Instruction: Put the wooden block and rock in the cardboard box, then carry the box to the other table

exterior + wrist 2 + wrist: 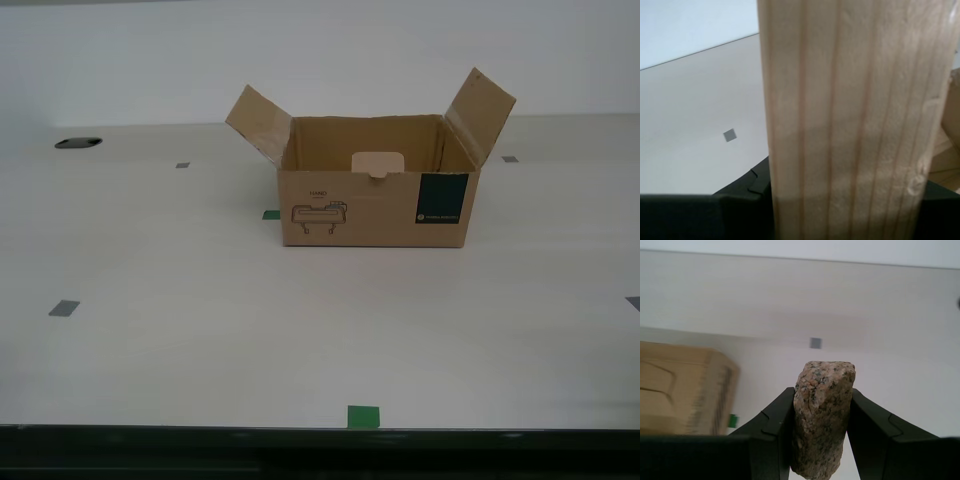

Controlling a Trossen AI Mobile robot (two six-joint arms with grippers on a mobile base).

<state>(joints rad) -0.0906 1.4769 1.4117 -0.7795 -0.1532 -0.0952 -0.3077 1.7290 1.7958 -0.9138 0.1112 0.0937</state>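
You see my first gripper [821, 440] with fingers [771, 435] closed tight on the rock [822, 417], my second gripper's fingers holding the wooden block [850, 120], the open cardboard box [375, 185] sitting on the pale tabletop [200, 340].

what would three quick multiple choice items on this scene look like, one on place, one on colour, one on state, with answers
1. Where is the rock?
A. in the box
B. between my first gripper's fingers
C. on the table

2. What colour is the label on the cardboard box?
A. dark green
B. red
C. yellow

3. How do the box's side flaps stand?
A. taped shut
B. folded flat inside
C. open, angled up and outward

Answers:
1 B, my first gripper clamps the rock on both sides.
2 A, the label on the front is dark green.
3 C, both flaps rise outward in the exterior view.
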